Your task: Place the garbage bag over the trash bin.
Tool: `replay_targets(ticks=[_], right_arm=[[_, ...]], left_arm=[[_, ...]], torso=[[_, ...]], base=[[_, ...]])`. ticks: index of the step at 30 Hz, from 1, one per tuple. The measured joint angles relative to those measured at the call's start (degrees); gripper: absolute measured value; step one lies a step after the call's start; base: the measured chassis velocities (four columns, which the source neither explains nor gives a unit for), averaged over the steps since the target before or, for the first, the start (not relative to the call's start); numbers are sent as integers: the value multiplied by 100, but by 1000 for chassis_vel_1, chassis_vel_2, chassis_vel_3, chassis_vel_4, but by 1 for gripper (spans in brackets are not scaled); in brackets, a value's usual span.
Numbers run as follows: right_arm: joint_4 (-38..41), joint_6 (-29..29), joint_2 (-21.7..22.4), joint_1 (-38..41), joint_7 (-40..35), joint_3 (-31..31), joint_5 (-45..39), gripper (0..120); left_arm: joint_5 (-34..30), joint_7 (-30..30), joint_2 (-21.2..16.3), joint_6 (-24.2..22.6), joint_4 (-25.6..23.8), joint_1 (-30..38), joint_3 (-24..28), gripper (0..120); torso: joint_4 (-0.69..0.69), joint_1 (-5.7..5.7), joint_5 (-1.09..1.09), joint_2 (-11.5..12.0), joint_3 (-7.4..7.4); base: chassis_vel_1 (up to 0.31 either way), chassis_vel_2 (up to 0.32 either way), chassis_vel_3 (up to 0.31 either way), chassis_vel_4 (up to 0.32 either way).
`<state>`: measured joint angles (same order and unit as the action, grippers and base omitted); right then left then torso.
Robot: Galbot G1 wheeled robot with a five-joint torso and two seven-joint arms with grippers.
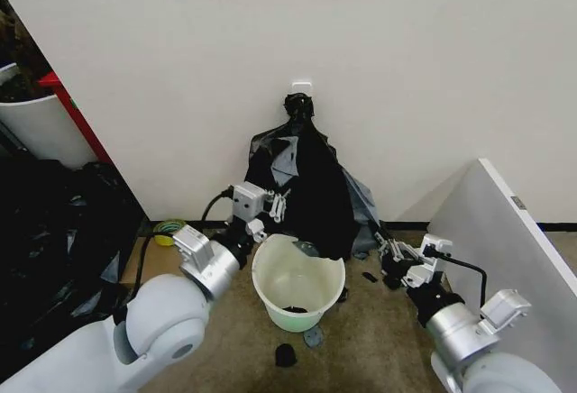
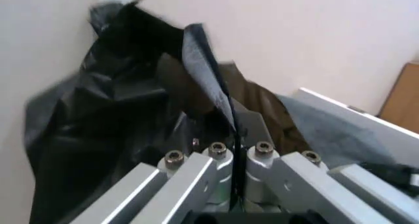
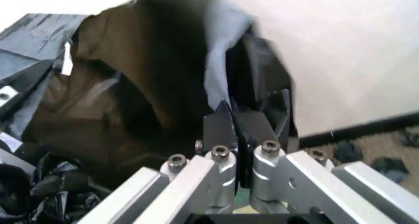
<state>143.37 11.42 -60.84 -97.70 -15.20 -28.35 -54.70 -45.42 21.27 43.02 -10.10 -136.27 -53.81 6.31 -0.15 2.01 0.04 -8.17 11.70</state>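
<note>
Black garbage bag (image 1: pixel 311 177): hung at 12 o'clock above trash bin (image 1: pixel 297 296).
Left gripper (image 1: pixel 278 205): clamped on bag edge.
Right gripper (image 1: pixel 389 253): clamped on bag edge.

Trash bin (image 1: pixel 297 296) on floor, garbage bag (image 1: pixel 311 181) behind it (apparently hung against wall).

even indoor light, blurred wrist views

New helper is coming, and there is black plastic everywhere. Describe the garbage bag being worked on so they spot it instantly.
Find the white trash bin by the wall. The garbage bag hangs behind it from a wall hook, held on each side by the left gripper and right gripper. Unlike the floor heap, it's stretched upright.
</note>
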Motion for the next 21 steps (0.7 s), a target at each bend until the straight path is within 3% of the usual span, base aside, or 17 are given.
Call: replay_targets(ticks=[10, 21], right_arm=[[-6, 70, 19, -142, -108, -163, -191, 0], [-10, 293, 386, -23, -395, -1064, -1260, 0]], left_arm=[[-59, 91, 148, -70, -94, -447, -29, 0], [-598, 369, 183, -311, -296, -174, 140, 0]], torso=[[1, 0, -1, 0, 0], [0, 0, 0, 0, 0]], base=[[0, 0, 0, 0], [0, 0, 0, 0]])
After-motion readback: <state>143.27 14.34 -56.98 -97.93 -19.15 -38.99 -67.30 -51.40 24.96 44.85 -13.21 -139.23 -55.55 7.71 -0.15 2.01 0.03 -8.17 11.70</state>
